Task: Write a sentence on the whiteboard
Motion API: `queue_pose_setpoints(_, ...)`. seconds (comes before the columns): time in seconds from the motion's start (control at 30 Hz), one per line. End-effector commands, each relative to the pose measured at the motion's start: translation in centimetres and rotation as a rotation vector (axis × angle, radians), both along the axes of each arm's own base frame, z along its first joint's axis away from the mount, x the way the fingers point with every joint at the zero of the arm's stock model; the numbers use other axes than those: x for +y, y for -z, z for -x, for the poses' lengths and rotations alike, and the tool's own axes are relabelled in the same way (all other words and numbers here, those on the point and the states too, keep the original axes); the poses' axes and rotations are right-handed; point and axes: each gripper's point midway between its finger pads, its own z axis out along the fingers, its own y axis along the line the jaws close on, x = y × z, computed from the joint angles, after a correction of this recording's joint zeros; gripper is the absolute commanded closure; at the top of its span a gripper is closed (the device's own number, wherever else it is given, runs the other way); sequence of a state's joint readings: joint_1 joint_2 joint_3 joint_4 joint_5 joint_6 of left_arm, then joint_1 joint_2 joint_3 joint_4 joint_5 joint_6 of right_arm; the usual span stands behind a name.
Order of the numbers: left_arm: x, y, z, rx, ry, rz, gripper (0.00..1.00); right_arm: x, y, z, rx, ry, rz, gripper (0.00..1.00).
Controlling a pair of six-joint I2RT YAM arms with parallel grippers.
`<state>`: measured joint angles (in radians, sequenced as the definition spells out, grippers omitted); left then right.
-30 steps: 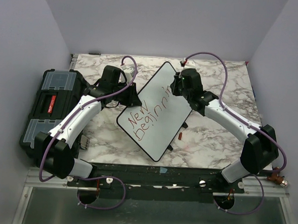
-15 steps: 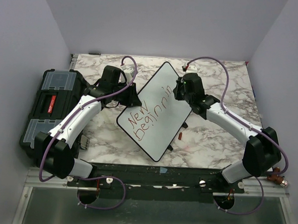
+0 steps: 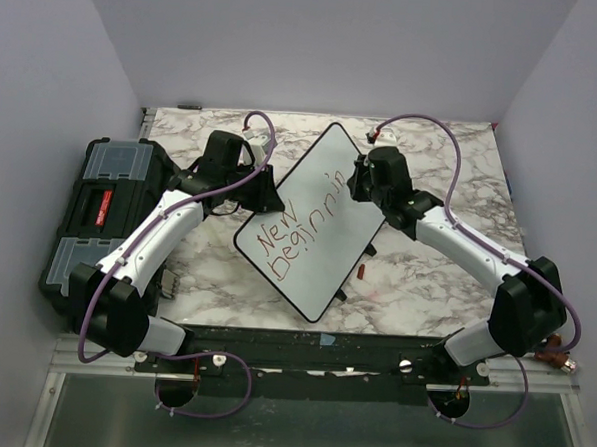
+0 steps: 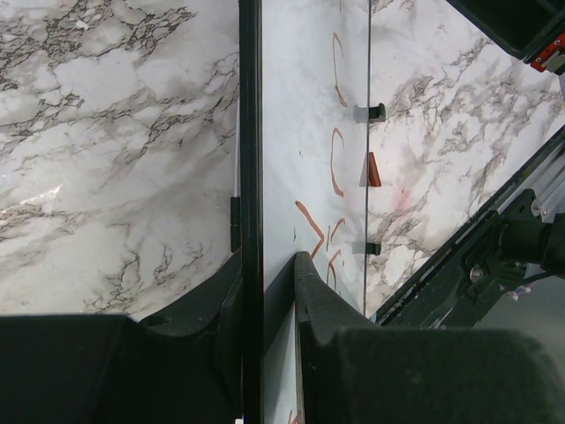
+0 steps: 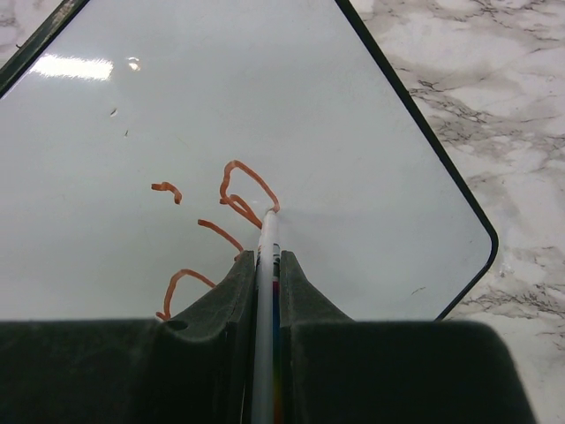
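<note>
Since a second back: right arm's elbow swung out toward 4 o'clock, right gripper [image 5: 267, 259] crept down board toward 5 o'clock, more red letters showing. Right jaws clenched on marker [image 5: 267, 238], tip touching whiteboard [image 3: 326, 280] at end of latest stroke. Whiteboard lies diagonal mid-table [image 3: 436, 281]. Sentence [image 3: 300, 224] reads "New" over "Beginnin", last letters kinda hard to read. Left gripper [image 4: 265, 265] clamped on board's black frame, 10 o'clock edge. Black toolbox [image 3: 99, 208] at table's 9 o'clock. Small red bit [image 3: 361, 272] by board's 4 o'clock edge, maybe a cap.
</note>
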<state>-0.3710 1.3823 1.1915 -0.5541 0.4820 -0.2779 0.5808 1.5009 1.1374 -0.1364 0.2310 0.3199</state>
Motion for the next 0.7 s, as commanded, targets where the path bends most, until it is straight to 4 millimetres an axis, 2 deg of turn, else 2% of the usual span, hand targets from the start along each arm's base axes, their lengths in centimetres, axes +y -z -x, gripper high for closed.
queue_pose_setpoints(0.0,1.7,4.0,0.7,-0.002,0.045,-0.202,1.0,-0.9,-1.7,-0.3,-0.026,0.017,0.004,0.99)
queue_pose_setpoints(0.37,1.7,4.2,0.6,0.003,0.046,-0.208,1.0,-1.1,-3.2,-2.3,-0.046,0.03,-0.026,0.99)
queue_pose_setpoints(0.67,1.7,4.3,0.5,0.007,0.047,-0.209,1.0,-1.5,-3.3,-3.9,-0.042,0.043,-0.051,0.99)
